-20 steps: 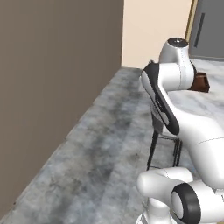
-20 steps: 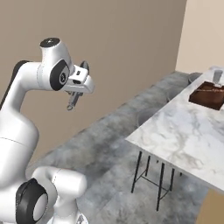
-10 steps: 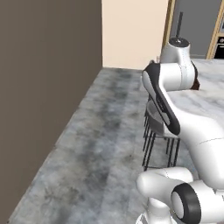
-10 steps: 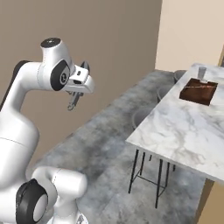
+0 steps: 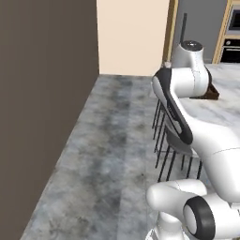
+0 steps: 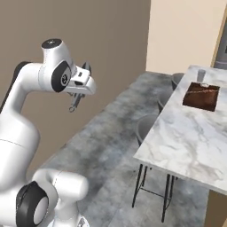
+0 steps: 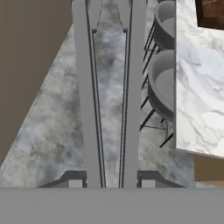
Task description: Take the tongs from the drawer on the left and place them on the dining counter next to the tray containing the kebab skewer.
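My gripper [image 6: 81, 91] is raised high over the floor and shut on the tongs [image 6: 74, 105], whose free end hangs down from it. In the hand view the tongs [image 7: 87, 87] run as two long grey arms from my gripper [image 7: 111, 183] to the top edge. The dark brown tray [image 6: 201, 95] sits on the dining counter [image 6: 186, 137] to the right, and the thin kebab skewer [image 6: 203, 90] lies across it. The tray [image 7: 212, 13] and the dining counter [image 7: 197, 87] lie off to the right of the tongs. The drawer is out of view.
A small grey cup [image 6: 201, 74] stands on the counter just beyond the tray. Round grey stools [image 7: 162, 83] stand under the counter's overhang, also seen as stools [image 5: 173, 140]. A tall dark brown wall [image 5: 42, 93] runs along the left. Grey stone floor [image 5: 112, 154] lies between.
The whole scene has shifted as the base drove and turned: the counter and tray slid left and look nearer in the right base view. The arm keeps its pose, tongs still gripped.
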